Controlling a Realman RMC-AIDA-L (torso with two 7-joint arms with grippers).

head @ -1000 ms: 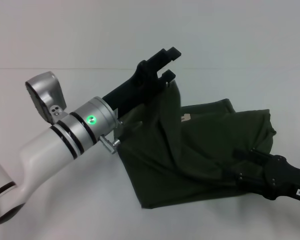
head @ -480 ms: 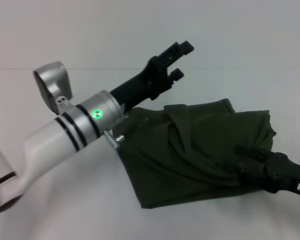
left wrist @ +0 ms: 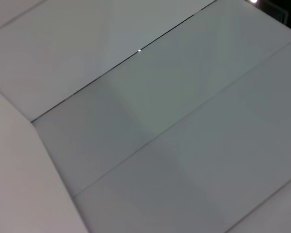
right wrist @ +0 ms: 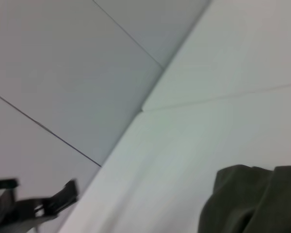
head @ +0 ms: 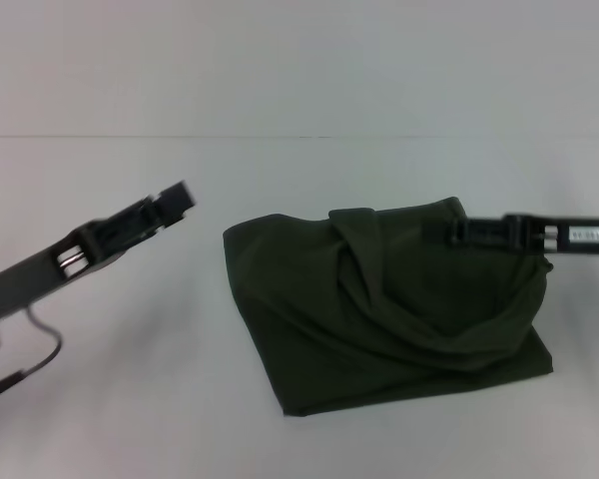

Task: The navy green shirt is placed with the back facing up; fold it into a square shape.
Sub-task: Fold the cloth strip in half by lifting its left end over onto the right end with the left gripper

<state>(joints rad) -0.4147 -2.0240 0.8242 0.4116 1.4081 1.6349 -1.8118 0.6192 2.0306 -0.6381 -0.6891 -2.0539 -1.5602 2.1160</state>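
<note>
White tabletop (head: 130, 419) fills the head view, meeting a pale wall (head: 299, 60) at a thin seam behind. Nearest the camera on the left, the left gripper (head: 175, 200) reaches in from the picture's edge, its arm cut off there; it is smeared, it hangs over bare table well to the left of the cloth with nothing in it, and its fingers are wide open. A thin looped cable (head: 40, 334) below it runs out of the picture. In the middle of the table lies the navy green shirt (head: 379, 309), a dark olive bundle folded over on itself into a rough 4-sided shape, one corner pointing toward the camera. Loose folds bunch along its far edge, and a curved ridge of cloth sags across its right half. No sleeves, collar or lettering can be made out. At the shirt's far right edge the right gripper (head: 434, 232) comes in level from the right, its arm cut off by the frame; its tip overlaps the cloth there, and whether it pinches the cloth or only sits in front of it cannot be told. From the right wrist camera only a dark corner of the shirt (right wrist: 252, 199) is visible, with the other arm's gripper (right wrist: 63, 196) blurred beyond. From the left wrist camera only pale panels (left wrist: 145, 126) and seams show.
</note>
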